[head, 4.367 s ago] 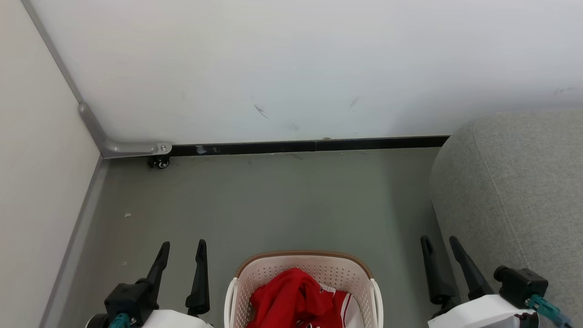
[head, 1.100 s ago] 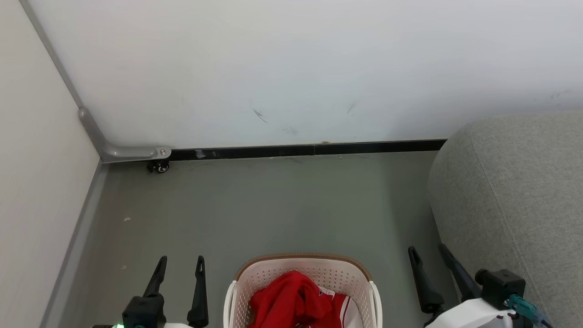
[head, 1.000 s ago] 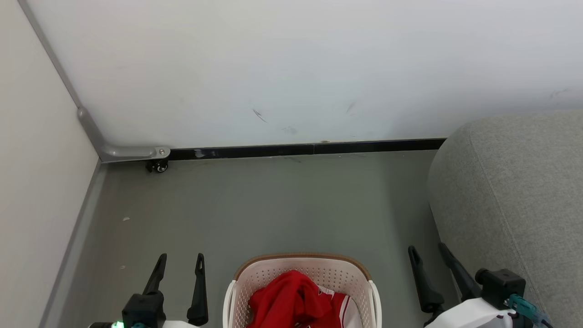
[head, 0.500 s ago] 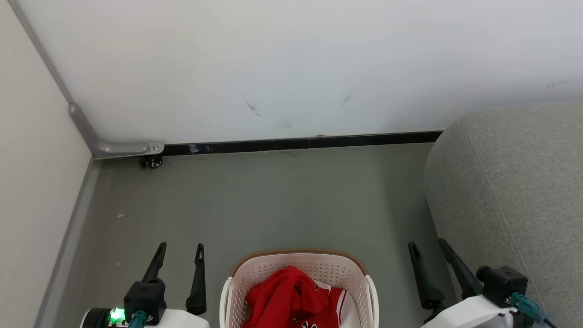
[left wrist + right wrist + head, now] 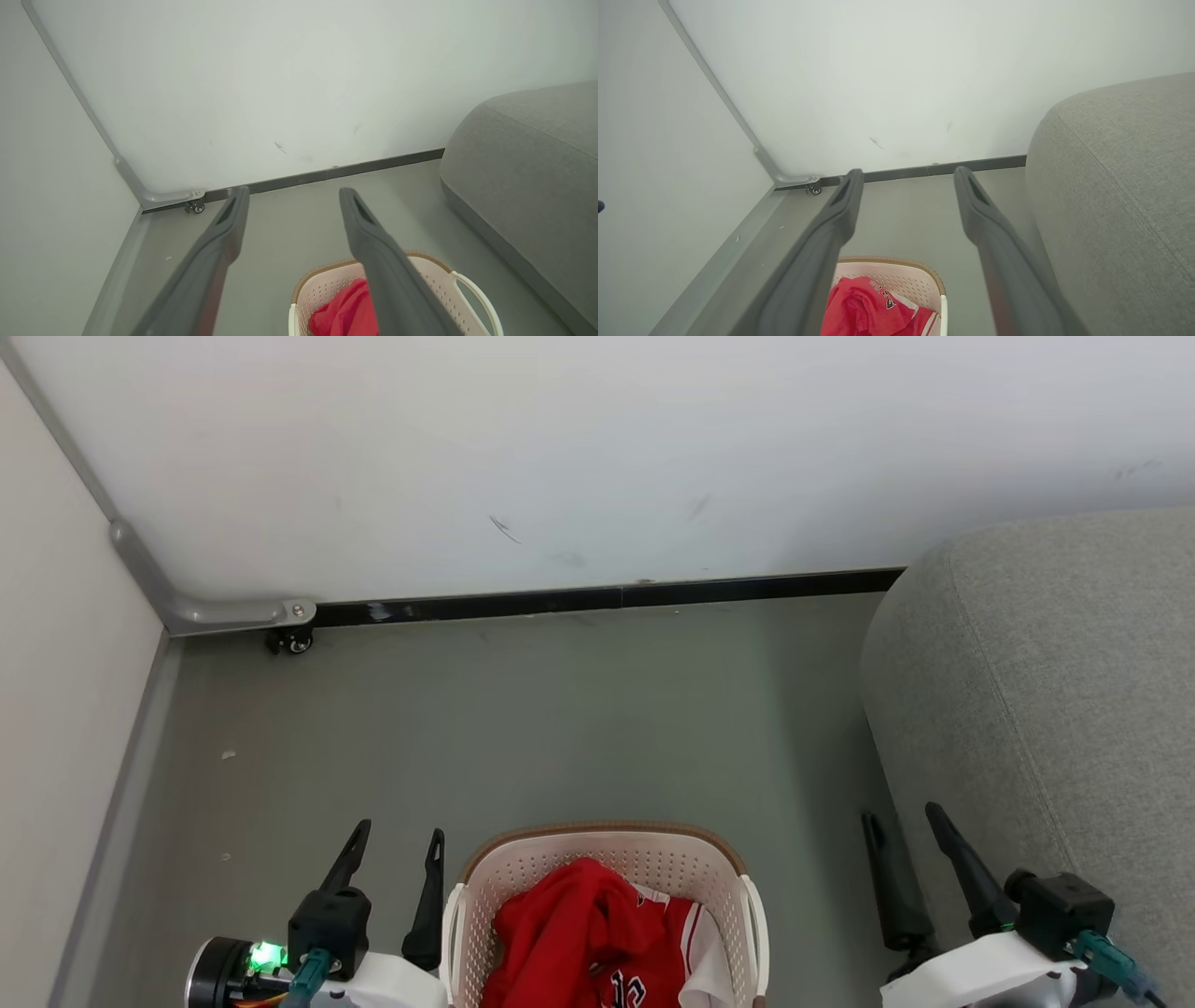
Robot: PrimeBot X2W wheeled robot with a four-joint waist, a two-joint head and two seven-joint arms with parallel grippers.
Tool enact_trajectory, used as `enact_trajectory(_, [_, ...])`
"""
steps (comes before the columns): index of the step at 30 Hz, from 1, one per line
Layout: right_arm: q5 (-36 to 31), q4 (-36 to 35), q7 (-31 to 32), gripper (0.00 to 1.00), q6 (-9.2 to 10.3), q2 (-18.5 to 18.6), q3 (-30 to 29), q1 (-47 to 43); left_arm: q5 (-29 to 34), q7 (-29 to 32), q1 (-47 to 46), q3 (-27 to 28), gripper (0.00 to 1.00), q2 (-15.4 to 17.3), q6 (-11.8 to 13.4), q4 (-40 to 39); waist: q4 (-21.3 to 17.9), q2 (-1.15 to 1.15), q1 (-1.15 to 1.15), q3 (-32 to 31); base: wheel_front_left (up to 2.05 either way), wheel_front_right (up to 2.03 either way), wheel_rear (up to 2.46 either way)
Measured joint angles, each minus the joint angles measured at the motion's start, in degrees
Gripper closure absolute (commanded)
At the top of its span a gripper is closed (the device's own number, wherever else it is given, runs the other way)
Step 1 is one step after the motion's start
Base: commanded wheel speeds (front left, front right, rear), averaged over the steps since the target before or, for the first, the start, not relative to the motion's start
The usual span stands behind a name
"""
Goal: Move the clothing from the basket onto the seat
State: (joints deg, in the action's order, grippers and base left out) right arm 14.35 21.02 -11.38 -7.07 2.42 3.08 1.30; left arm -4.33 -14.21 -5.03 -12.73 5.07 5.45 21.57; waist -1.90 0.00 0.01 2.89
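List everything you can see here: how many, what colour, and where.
floor: one, grey, below
wall: one, white, ahead
skirting strip: one, black, along the wall's foot
caster wheel: one, black, far left corner
seat: one, grey, on the right
basket: one, cream with brown rim, on the floor, left of the seat
clothing: one heap, red with white trim, inside the basket
left gripper: one, dark fingers, open, left of the basket
right gripper: one, dark fingers, open, between basket and seat

Near half of the basket (image 5: 607,829) and clothing (image 5: 569,933) beyond the head view's bottom edge; the lettering (image 5: 627,986) illegible.
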Motion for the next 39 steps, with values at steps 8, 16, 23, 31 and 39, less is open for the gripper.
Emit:
enact_trajectory(8, [-0.71, -2.21, -0.77, 0.0, 0.0, 0.0, -1.45, -0.03, 1.16, 0.0, -2.41, -1.78, 0.0, -0.02, -1.36, 3.28, -0.86, 0.0, 0.0, 2.64, 0.0, 0.0, 0.0])
enact_trajectory(16, [-1.19, -4.43, -1.24, 0.0, 0.0, -0.01, -2.86, 0.18, 1.97, 0.0, -4.8, -2.98, 0.0, -0.07, -2.0, 6.41, -1.93, 0.0, 0.0, 6.09, 0.0, 0.0, 0.0])
enact_trajectory(23, [-1.1, -6.31, -1.72, 0.0, 0.0, 0.0, -2.69, 2.43, 2.75, 0.0, -7.69, -3.27, 0.0, -0.02, -2.49, 8.39, -3.04, 0.0, 0.0, 9.77, 0.0, 0.0, 0.0])
enact_trajectory(31, [-0.45, -7.77, -1.76, 0.0, 0.0, 0.0, -2.41, 4.44, 3.48, 0.0, -11.46, -3.47, 0.0, 0.47, -2.52, 12.15, -4.54, 0.0, 0.0, 14.4, 0.0, 0.0, 0.0])
enact_trajectory(39, [-0.01, -8.43, -2.3, 0.0, 0.0, 0.0, -2.38, 6.89, 4.5, 0.0, -14.01, -3.82, 0.0, 0.58, -2.5, 14.57, -6.23, 0.0, 0.0, 18.77, 0.0, 0.0, 0.0])
